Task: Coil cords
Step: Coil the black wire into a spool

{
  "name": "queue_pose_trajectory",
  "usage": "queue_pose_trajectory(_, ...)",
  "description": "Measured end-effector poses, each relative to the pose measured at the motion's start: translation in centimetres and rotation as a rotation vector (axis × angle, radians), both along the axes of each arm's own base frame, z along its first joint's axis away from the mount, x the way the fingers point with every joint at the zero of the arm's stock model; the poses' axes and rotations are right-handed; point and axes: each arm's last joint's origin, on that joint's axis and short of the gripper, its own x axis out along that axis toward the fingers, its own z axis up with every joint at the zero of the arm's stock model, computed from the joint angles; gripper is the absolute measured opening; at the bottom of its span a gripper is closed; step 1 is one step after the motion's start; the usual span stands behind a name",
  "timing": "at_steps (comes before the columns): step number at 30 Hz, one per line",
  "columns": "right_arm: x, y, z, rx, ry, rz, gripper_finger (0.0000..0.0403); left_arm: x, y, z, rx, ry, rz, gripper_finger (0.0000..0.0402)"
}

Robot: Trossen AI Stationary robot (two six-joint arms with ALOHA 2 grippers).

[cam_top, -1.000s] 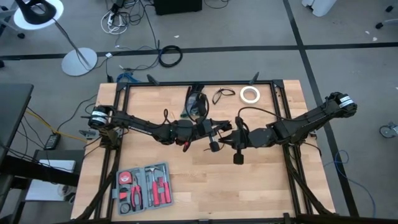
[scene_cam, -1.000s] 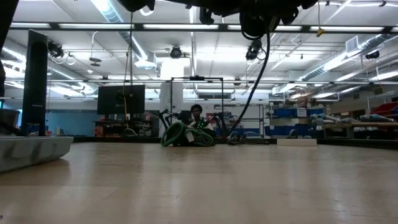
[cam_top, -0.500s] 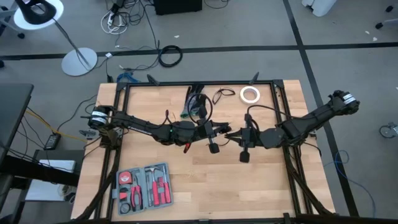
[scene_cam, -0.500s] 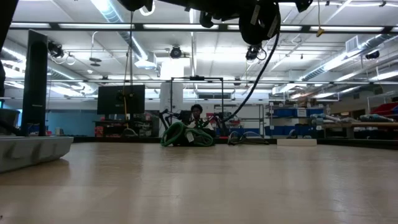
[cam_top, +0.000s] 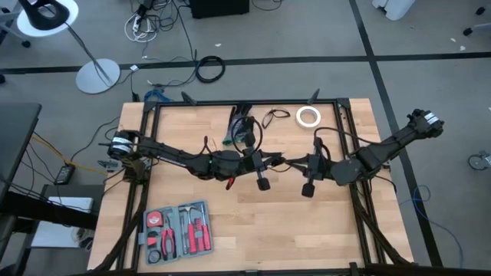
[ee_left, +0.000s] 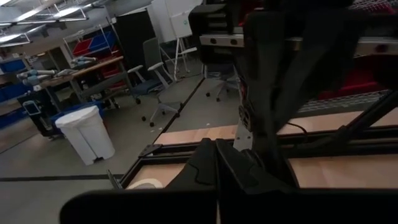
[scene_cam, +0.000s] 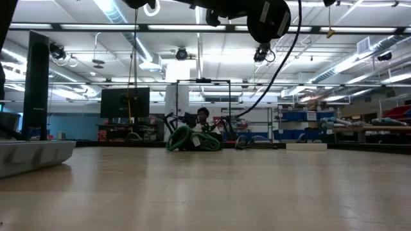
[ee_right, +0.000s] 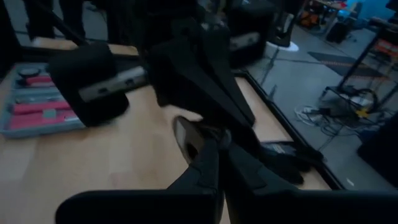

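Both grippers, left [cam_top: 270, 162] and right [cam_top: 295, 164], are clamped on one cord [cam_top: 282, 162], held mid-air above table [cam_top: 230, 230] centre. Keep it taut; sweep even turns. Small loose cord loop [cam_top: 274, 117] waits near the far edge.

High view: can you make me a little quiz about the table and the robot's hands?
1. True or false: the left hand and the right hand are both shut above the middle of the table.
2. Where is the tool case?
A. Near the table's lower left corner in the picture
B. Touching the tape roll
C. On the floor
3. Fill in: the tape roll near the table's far edge is coloured ____.

Key: 1 true; 2 A; 3 white.
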Motion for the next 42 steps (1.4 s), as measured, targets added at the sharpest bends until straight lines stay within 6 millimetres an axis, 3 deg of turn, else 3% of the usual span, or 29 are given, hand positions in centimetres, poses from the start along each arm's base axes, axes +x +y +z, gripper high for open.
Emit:
queue_pose_trajectory(7,-0.8,-0.4,-1.0,-0.028,0.098,-0.041,0.0007,-0.3,-0.6,0.5,-0.002,-0.006,-0.025,0.0000)
queue_pose_trajectory(15,-1.0,-0.6,-2.1,-0.067,0.185,-0.077,0.0037,-0.1,-1.5,1.9,-0.061,-0.065,-0.100,0.0000)
queue_pose_trajectory(24,-0.7,-0.3,-3.5,0.013,0.183,-0.072,0.0082,-0.2,-1.6,3.7,-0.068,-0.187,-0.085,0.0000)
queue_pose_trajectory(31,-2.1,0.5,-4.3,0.078,0.243,-0.070,0.0116,-0.2,-1.5,3.7,-0.069,-0.186,-0.072,0.0000)
queue_pose_trajectory(42,-3.0,1.6,-4.4,0.093,0.234,-0.043,0.0114,-0.1,-1.5,3.6,-0.068,-0.175,-0.071,0.0000)
